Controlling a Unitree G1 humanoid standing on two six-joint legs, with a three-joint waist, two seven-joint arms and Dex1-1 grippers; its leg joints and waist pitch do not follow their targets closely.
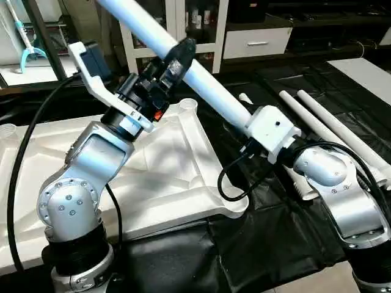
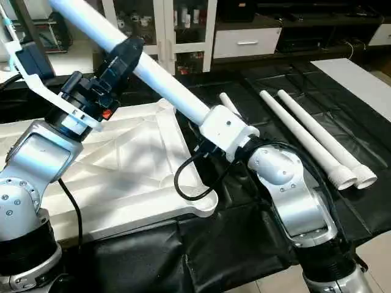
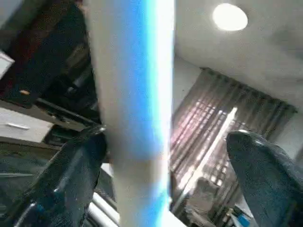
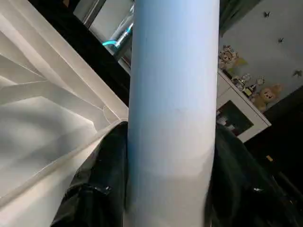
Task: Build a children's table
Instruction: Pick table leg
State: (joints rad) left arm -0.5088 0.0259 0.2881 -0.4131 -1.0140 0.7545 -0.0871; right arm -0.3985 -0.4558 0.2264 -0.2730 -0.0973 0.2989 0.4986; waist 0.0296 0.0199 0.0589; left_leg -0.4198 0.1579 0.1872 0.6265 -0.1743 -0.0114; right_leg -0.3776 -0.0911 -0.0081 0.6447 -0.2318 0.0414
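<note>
Gripping the leg (image 1: 208, 91), the right gripper's (image 4: 170, 189) fingers (image 4: 102, 184) pinch its lower end. Left gripper's (image 3: 165, 184) fingers (image 3: 71, 179) stand spread; one touches the leg above the table top (image 1: 165, 171).

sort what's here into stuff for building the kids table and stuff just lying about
For the job:
- table top, upside down, ribs showing
- raised leg, clamped in the right gripper, between the open fingers of the left gripper
- three spare legs on the black cloth

Lying about:
- glass-door cabinet
- white drawer
</note>
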